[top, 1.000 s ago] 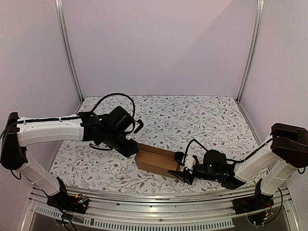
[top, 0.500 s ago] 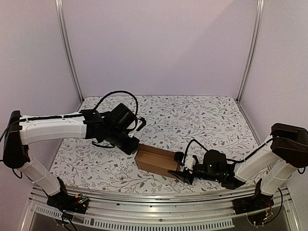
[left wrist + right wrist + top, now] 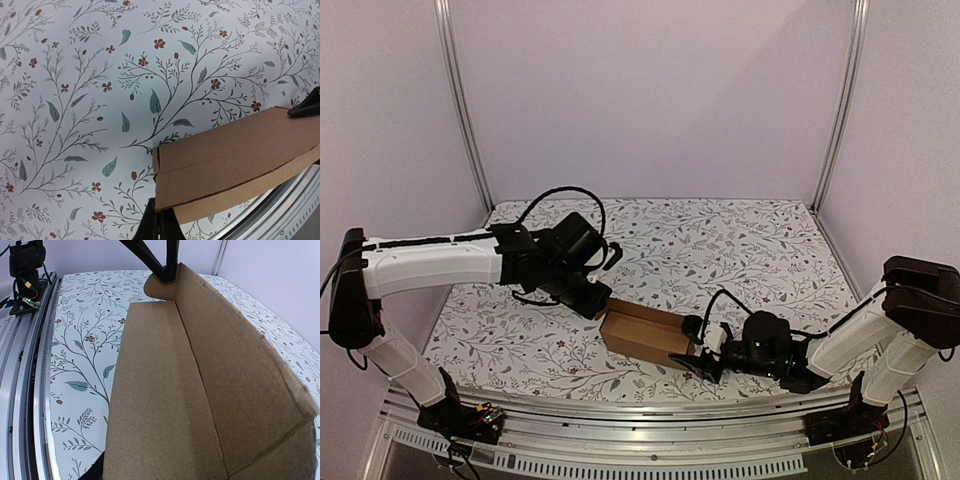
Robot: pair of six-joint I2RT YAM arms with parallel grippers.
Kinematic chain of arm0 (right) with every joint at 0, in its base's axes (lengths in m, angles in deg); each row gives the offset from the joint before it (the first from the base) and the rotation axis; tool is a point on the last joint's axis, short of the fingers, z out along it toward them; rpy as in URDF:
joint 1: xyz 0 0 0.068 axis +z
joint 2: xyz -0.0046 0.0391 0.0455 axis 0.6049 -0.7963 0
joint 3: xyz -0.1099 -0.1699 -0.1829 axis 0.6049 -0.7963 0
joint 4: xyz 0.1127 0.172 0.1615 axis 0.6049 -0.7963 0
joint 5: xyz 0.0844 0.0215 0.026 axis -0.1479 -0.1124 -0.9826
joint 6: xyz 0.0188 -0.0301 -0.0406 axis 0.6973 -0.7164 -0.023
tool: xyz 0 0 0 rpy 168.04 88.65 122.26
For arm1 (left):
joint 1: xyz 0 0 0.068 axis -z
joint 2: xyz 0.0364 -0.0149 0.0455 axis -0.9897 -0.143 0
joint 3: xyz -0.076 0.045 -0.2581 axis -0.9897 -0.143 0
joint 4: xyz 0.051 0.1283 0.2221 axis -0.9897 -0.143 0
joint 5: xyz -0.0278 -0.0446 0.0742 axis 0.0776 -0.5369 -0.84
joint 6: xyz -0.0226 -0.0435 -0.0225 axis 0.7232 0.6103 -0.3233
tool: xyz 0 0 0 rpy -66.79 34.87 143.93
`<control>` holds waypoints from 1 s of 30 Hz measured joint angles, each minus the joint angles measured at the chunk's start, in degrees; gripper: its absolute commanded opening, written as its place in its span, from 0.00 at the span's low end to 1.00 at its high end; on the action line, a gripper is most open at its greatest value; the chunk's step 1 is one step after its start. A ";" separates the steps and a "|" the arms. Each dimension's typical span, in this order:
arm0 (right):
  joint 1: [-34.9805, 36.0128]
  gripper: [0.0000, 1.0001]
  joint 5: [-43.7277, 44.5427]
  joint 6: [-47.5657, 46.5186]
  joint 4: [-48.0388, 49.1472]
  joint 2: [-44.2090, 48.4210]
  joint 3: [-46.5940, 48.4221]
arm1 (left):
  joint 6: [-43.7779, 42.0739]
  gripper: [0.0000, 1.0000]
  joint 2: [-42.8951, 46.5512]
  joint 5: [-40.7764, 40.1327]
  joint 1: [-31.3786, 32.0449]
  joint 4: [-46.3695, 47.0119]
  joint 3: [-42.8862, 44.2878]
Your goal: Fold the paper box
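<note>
Now left tool (image 3: 157, 225) pinching paper box (image 3: 235, 160) left corner; right tool (image 3: 699, 348) clamping right end.

Bench (image 3: 740, 240) under me: white floral-print top. Plain lilac walls (image 3: 650, 90) on three sides, aluminium posts (image 3: 460, 100) at back corners.

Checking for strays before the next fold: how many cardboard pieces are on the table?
1: the paper box, near the front edge of the table, centre; the left pincer pinches its left end, the right pincer grips its right end. Another could hide beneath the arms.
</note>
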 measured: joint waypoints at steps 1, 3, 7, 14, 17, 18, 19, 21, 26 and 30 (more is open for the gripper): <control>0.00 0.31 0.04 0.00 0.02 -0.02 0.00 | 0.85 0.00 -0.04 0.35 -0.02 -0.20 0.15; 0.02 0.30 0.24 0.09 0.15 -0.13 0.02 | 2.84 0.00 -0.09 1.18 -0.15 -0.39 0.31; 0.39 0.30 0.90 0.63 0.68 -1.03 0.24 | 6.78 0.00 -0.09 2.73 -0.52 -0.26 0.28; 0.79 0.30 2.05 1.86 1.55 -2.64 0.81 | 13.46 0.00 -0.07 3.26 -0.96 1.33 -0.57; 0.83 0.30 2.29 2.21 1.62 -2.75 0.81 | 15.63 0.00 0.20 3.74 -1.14 2.56 -1.27; 0.87 0.30 2.40 2.23 1.64 -2.78 0.81 | 16.09 0.00 0.22 3.80 -1.14 2.73 -1.36; 0.87 0.30 2.49 2.27 1.62 -2.78 0.81 | 16.59 0.00 0.22 3.87 -1.14 2.99 -1.49; 0.87 0.30 2.56 2.45 1.62 -2.78 0.81 | 17.33 0.00 0.24 3.85 -1.14 3.63 -1.81; 0.87 0.30 2.60 2.78 1.57 -2.78 0.81 | 17.73 0.00 0.85 3.78 -1.14 5.33 -3.17; 0.94 0.30 2.69 2.91 1.57 -2.78 0.81 | 17.64 0.00 1.66 3.74 -1.11 7.23 -4.81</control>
